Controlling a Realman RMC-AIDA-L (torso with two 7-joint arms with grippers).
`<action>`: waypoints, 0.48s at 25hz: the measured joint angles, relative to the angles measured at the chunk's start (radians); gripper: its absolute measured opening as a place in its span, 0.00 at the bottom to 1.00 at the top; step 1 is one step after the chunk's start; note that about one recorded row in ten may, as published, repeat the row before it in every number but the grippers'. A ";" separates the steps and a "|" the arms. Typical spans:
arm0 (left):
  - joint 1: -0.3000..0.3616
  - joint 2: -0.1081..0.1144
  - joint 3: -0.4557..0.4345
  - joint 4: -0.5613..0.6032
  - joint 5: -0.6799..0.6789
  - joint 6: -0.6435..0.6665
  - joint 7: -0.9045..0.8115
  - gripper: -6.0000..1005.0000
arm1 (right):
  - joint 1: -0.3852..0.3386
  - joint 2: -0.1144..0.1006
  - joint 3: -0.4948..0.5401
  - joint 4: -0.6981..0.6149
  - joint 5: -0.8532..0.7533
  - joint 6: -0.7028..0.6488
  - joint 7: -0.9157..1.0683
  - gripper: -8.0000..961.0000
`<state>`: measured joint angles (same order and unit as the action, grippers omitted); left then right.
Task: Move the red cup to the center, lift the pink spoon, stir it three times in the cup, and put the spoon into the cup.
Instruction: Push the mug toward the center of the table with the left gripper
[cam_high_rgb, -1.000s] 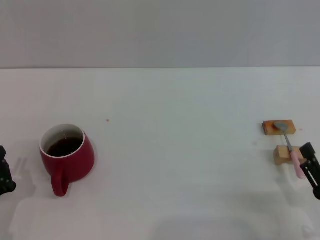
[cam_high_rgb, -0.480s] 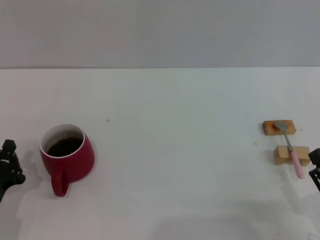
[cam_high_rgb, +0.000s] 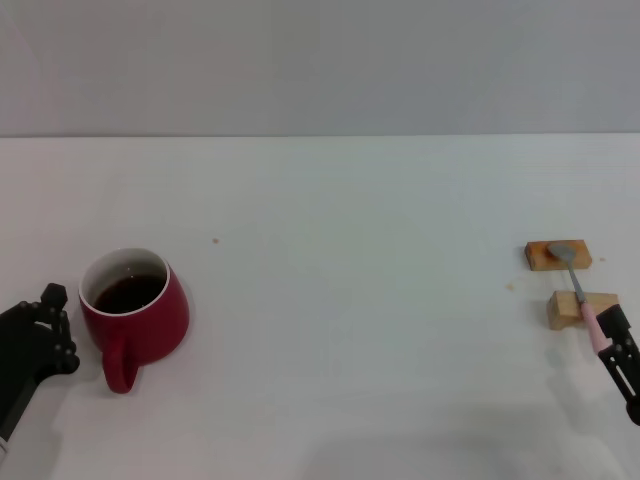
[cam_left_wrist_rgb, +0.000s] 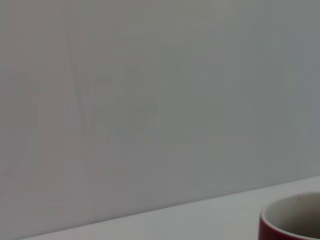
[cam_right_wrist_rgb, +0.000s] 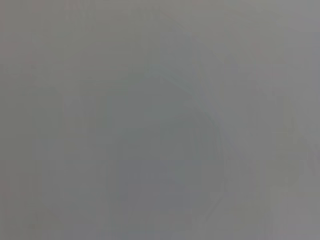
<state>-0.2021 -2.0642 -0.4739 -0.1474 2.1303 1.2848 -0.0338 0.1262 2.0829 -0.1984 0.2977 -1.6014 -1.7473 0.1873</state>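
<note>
The red cup (cam_high_rgb: 135, 310) stands at the table's left with dark liquid inside and its loop handle pointing toward the front edge. My left gripper (cam_high_rgb: 40, 340) sits just left of the cup, close to its wall. The left wrist view catches only the red cup's rim (cam_left_wrist_rgb: 292, 220) at one corner. Far to the right, the pink spoon (cam_high_rgb: 580, 295) lies across two tan wooden blocks, its grey bowl on the far block and its pink handle over the near one. My right gripper (cam_high_rgb: 620, 350) is at the tip of the spoon's handle, by the frame's right edge.
The far wooden block (cam_high_rgb: 545, 257) and the near wooden block (cam_high_rgb: 563, 310) carry the spoon at the right. The white table (cam_high_rgb: 350, 300) stretches between cup and spoon. A grey wall stands behind. The right wrist view shows only plain grey.
My left gripper has moved right, from the frame's left edge to just beside the cup. My right gripper drew back to the right edge, then returned to the spoon handle's tip.
</note>
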 joint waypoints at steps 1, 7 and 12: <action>0.000 0.000 0.000 0.000 0.000 0.000 0.000 0.00 | 0.001 0.000 0.000 0.005 -0.001 0.000 0.000 0.78; -0.006 0.001 0.024 0.003 0.000 0.000 0.000 0.00 | 0.005 -0.001 -0.003 0.013 -0.002 -0.001 0.000 0.78; -0.016 0.000 0.051 0.000 0.000 0.000 0.000 0.00 | 0.010 -0.001 -0.007 0.014 -0.002 -0.004 0.001 0.78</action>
<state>-0.2179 -2.0642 -0.4232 -0.1472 2.1303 1.2847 -0.0336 0.1359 2.0816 -0.2059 0.3117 -1.6031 -1.7516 0.1881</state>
